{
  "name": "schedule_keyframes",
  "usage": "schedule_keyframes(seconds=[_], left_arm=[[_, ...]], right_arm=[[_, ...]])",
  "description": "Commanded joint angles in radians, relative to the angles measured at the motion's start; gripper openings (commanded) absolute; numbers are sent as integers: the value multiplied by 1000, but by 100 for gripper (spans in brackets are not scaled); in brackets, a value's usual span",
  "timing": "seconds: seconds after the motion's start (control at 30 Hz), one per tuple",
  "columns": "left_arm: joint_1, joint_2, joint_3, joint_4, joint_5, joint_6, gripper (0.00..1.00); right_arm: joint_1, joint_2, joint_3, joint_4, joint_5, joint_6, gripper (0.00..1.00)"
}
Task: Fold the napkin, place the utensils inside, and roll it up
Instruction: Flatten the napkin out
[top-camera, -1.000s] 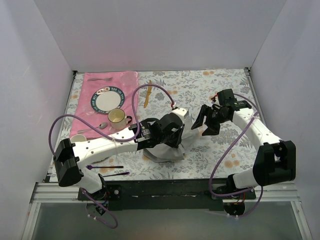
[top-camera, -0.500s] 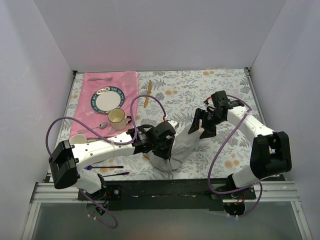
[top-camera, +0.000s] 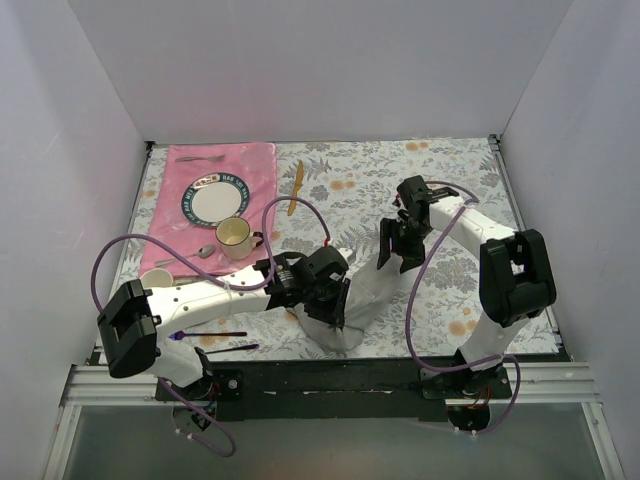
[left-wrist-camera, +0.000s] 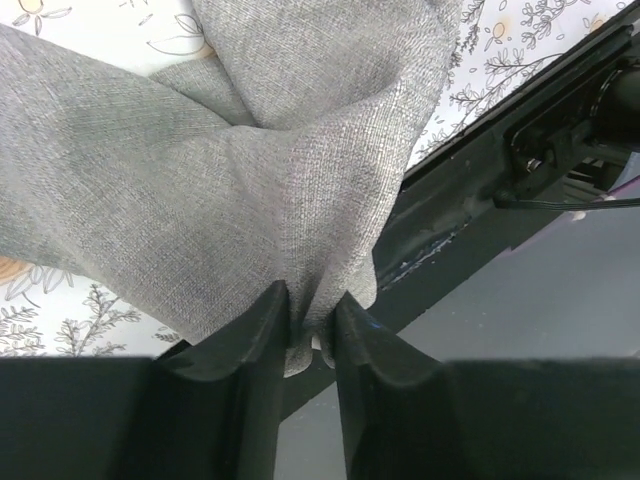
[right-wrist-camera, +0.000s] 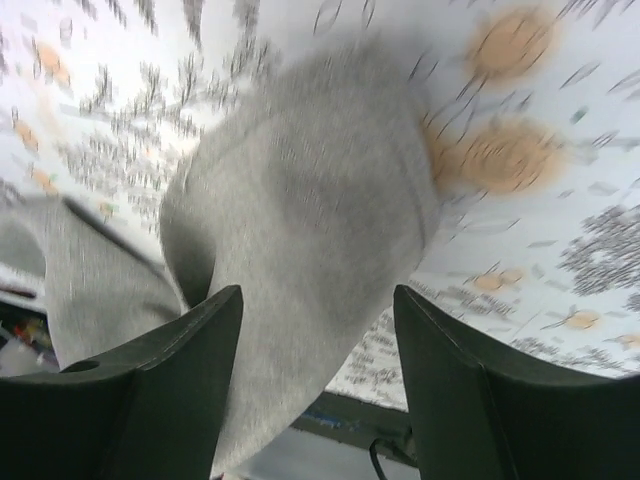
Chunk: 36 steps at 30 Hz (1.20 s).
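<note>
**Figure. Napkin bunched between the two arms, first fold not yet made**

The left gripper (left-wrist-camera: 312, 305) was closed narrowly on a pinch of the large, plain grey cloth napkin (left-wrist-camera: 250, 180). The fabric was gathered into a pleat between its black fingers (left-wrist-camera: 262, 330), close to the near edge of the table. The right gripper (right-wrist-camera: 318, 295) stood with its jaws wide apart, astride a rounded hump of the same napkin. That wrist view was blurred, so contact between pads and cloth could not be judged. From above, the napkin (top-camera: 362, 295) lay crumpled between the two grippers at the middle front of the flower-printed tablecloth (top-camera: 450, 190).

The step in hand appeared to be spreading the cloth for its first fold. To do it well, the right gripper would need to close on a free corner rather than on the hump. The two arms should then draw apart evenly and low, so that the cloth tautens without slipping from the left pinch or sliding over the table edge.

The slim, flat orange-tan wooden utensil (top-camera: 296, 188) lay well apart from the napkin, just beside the pink rectangular placemat (top-camera: 255, 165). On the placemat, the round white plate with a dark rim (top-camera: 232, 183) showed nothing on it. The pale yellow cup (top-camera: 238, 248) at the placemat's near edge showed nothing visible inside. A small white cup (top-camera: 155, 277) near the left arm was too hidden for its contents to be judged.
</note>
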Motion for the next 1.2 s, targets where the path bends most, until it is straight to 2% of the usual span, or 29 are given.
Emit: schedule_keyframes(seconds=[0.0, 0.07, 0.17, 0.23, 0.33, 0.4, 0.47, 0.5, 0.57, 0.67, 0.77, 0.8, 0.93, 1.03, 1.17], left_arm=[[9, -11, 10, -5, 32, -3, 19], [17, -11, 30, -26, 24, -4, 18], [32, -15, 66, -55, 8, -13, 29], [55, -14, 72, -65, 17, -7, 33], [79, -14, 60, -63, 46, -7, 34], [83, -14, 56, -63, 50, -7, 36], [89, -12, 56, -65, 60, 3, 30], [89, -11, 59, -72, 48, 3, 20], [102, -6, 96, -95, 34, 28, 14], [113, 6, 220, -156, -31, 54, 4], [130, 37, 367, -241, -116, 71, 0], [135, 66, 488, -262, -138, 80, 0], [139, 121, 751, -339, -245, 109, 0], [141, 134, 884, -352, -313, 131, 0], [142, 92, 960, -268, -376, 145, 0]], right_arm=[[-4, 65, 96, -32, 166, -9, 67], [-5, 80, 82, 11, 135, -10, 61], [-5, 106, 59, 61, 66, -9, 43], [-5, 108, 54, 80, 61, -9, 42], [-5, 103, 57, 111, 40, -26, 34], [-5, 117, 70, 111, 23, -42, 34], [-5, 117, 68, 124, -12, -52, 33], [-4, 114, 68, 132, -12, -55, 23], [-5, 93, 76, 127, 30, -56, 2], [-5, 34, 140, 51, 148, -70, 1], [-4, -82, 232, -50, 283, -84, 1], [-7, -117, 254, -70, 310, -84, 1], [-10, -314, 338, -144, 434, -69, 1], [-14, -453, 390, -188, 525, -66, 1], [-14, -607, 496, -238, 607, -67, 1]])
